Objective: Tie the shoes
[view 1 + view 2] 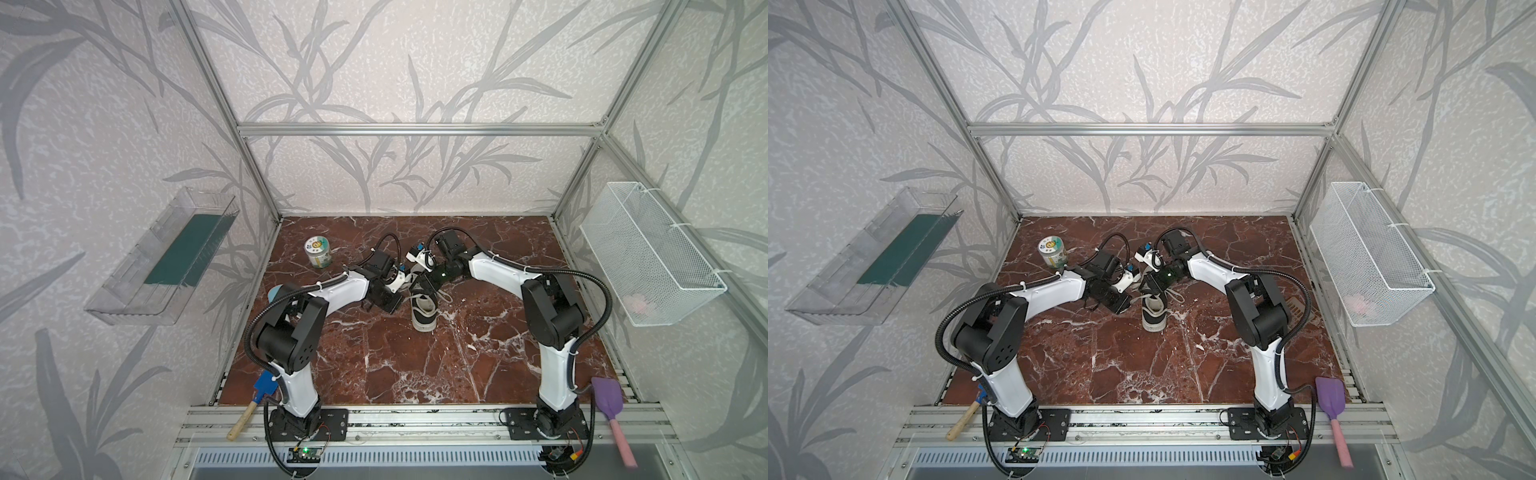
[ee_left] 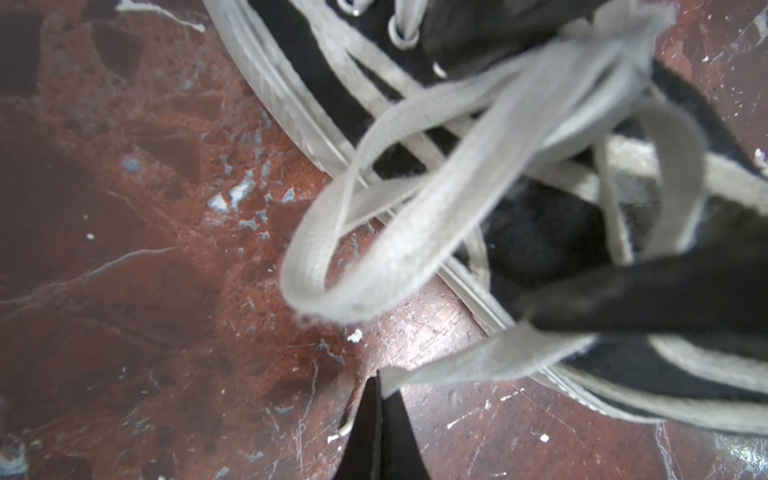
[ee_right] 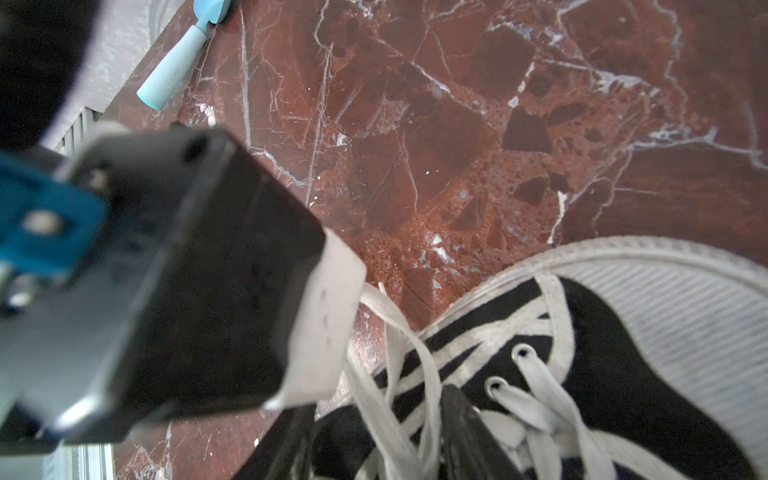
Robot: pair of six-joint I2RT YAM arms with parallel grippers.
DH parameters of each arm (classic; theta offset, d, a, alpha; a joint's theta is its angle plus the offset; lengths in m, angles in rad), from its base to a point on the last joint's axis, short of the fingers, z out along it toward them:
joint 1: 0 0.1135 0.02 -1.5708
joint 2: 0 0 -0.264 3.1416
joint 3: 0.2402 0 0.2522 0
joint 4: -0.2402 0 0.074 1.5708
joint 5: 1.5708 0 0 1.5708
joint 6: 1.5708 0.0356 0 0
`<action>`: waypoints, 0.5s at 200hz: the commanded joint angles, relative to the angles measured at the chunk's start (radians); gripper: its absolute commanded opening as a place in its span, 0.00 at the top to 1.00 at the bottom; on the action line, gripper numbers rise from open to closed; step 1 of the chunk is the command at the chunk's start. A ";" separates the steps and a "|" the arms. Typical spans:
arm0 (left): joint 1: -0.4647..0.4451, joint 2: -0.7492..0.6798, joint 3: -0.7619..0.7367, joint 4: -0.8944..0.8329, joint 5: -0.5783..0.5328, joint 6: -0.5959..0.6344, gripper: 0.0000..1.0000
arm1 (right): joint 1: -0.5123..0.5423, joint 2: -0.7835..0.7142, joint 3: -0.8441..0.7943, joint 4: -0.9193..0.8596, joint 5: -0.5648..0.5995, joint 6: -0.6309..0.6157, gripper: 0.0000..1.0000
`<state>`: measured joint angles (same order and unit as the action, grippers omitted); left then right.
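The shoe (image 1: pixel 424 313), a black canvas sneaker with a white sole and toe cap (image 3: pixel 665 299), lies mid-table in both top views (image 1: pixel 1154 318), and both arms meet over its laced end. In the left wrist view my left gripper (image 2: pixel 379 382) is shut on the end of one white lace (image 2: pixel 478 361), low over the marble beside the sole. A loose lace loop (image 2: pixel 332 257) hangs in front of it. In the right wrist view my right gripper (image 3: pixel 380 401) has its jaws apart, and several lace strands (image 3: pixel 395 374) run between the fingers (image 3: pixel 461 424) above the eyelets.
A printed tin (image 1: pixel 318 251) stands at the back left. A wooden-handled blue tool (image 1: pixel 249 409) and a purple scoop (image 1: pixel 609 401) lie at the front corners. A wire basket (image 1: pixel 648 253) and a clear bin (image 1: pixel 166 257) hang on the side walls. A light-blue handle (image 3: pixel 174 70) lies near the table edge.
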<state>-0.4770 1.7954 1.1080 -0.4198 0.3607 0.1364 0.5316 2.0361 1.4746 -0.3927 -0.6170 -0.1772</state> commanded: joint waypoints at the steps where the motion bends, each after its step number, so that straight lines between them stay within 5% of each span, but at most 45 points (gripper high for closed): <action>1: -0.001 -0.037 -0.013 0.003 0.004 -0.015 1.00 | 0.006 0.010 -0.003 0.028 0.028 -0.005 0.52; 100: 0.001 -0.042 -0.019 0.004 0.004 -0.023 1.00 | 0.022 0.020 -0.033 0.048 0.062 -0.043 0.62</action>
<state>-0.4767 1.7889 1.0962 -0.4122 0.3607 0.1265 0.5419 2.0365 1.4651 -0.3492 -0.5728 -0.1898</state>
